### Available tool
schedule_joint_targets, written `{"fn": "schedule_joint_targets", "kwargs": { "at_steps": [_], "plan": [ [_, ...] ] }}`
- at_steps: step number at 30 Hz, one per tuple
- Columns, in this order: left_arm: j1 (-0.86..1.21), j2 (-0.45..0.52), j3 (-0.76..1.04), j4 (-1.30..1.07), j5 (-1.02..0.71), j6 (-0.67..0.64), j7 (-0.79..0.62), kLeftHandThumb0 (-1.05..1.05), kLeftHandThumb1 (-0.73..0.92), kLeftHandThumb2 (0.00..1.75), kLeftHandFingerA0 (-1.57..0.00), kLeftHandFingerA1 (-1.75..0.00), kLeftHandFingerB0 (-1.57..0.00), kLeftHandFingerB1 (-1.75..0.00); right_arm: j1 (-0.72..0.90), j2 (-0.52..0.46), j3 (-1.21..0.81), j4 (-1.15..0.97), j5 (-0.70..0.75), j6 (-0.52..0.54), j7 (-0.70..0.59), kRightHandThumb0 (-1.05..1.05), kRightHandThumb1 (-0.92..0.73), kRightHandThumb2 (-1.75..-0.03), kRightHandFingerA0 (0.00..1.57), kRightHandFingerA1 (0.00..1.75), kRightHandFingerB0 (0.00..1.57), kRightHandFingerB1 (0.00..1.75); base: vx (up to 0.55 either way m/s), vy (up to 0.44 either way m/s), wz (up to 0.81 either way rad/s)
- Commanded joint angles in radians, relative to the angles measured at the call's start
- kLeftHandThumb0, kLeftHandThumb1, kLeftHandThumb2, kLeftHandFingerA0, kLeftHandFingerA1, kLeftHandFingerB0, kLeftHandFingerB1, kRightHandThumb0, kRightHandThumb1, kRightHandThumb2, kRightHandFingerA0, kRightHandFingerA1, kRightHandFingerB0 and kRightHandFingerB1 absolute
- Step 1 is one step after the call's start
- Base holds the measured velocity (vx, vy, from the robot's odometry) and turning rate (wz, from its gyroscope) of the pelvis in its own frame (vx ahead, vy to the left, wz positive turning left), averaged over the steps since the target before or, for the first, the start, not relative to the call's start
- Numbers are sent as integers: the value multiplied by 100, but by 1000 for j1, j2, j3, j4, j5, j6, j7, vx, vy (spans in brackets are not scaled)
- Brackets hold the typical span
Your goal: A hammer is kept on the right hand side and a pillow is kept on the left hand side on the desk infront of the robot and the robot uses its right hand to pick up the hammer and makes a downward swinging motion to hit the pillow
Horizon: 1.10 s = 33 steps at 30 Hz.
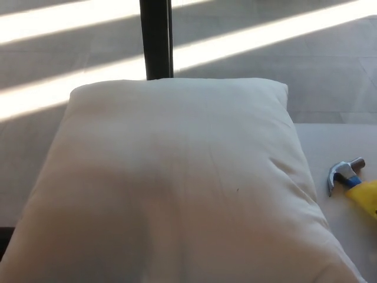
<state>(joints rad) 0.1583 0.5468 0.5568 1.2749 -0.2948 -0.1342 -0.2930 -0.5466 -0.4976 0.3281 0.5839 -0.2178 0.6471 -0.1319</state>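
Note:
A large white pillow (177, 183) fills most of the head view, lying on the desk with its far edge toward the floor. To its right, at the picture's right edge, is the hammer (352, 184): a steel claw head with a blue neck and a yellow handle that runs out of frame. Its head rests on the white desk top (336, 141), a short way from the pillow's right side and not touching it. Neither of my hands shows, and neither holds the handle.
A black vertical post (156, 38) stands behind the pillow's far edge. Beyond it lies a grey tiled floor (283, 65) crossed by bright bands of sunlight.

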Motion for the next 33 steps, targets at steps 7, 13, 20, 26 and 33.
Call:
{"fn": "schedule_joint_targets", "kwargs": {
  "at_steps": [7,13,20,26,33],
  "plan": [
    [13,11,-25,3,19,-19,5,-67,61,99,-59,-65,-39,-56,-6,-146,170,35,-131,-242,209,-105,-78,-66,0,0,0,0,0,0,0],
    [16,12,-38,1,22,-23,11,-68,61,99,-59,-64,-39,-56,-12,-176,85,17,-78,-277,265,-105,-78,-65,0,0,0,0,0,0,0],
    [25,14,-45,-3,26,-30,6,-67,61,99,-57,-63,-40,-57,32,-264,-158,-25,9,-338,291,-105,-65,-91,0,0,0,0,0,0,0],
    [19,11,-29,-1,10,-20,2,-65,59,99,-57,-63,-40,-57,149,-354,-490,-66,104,-345,236,-104,-67,-91,0,0,0,0,0,0,0],
    [13,16,-14,2,-5,-6,6,-65,75,63,-68,-54,-52,-45,303,-315,-959,73,251,-457,3,-78,-70,-80,0,0,2,21,0,0,0]
  ]
}}
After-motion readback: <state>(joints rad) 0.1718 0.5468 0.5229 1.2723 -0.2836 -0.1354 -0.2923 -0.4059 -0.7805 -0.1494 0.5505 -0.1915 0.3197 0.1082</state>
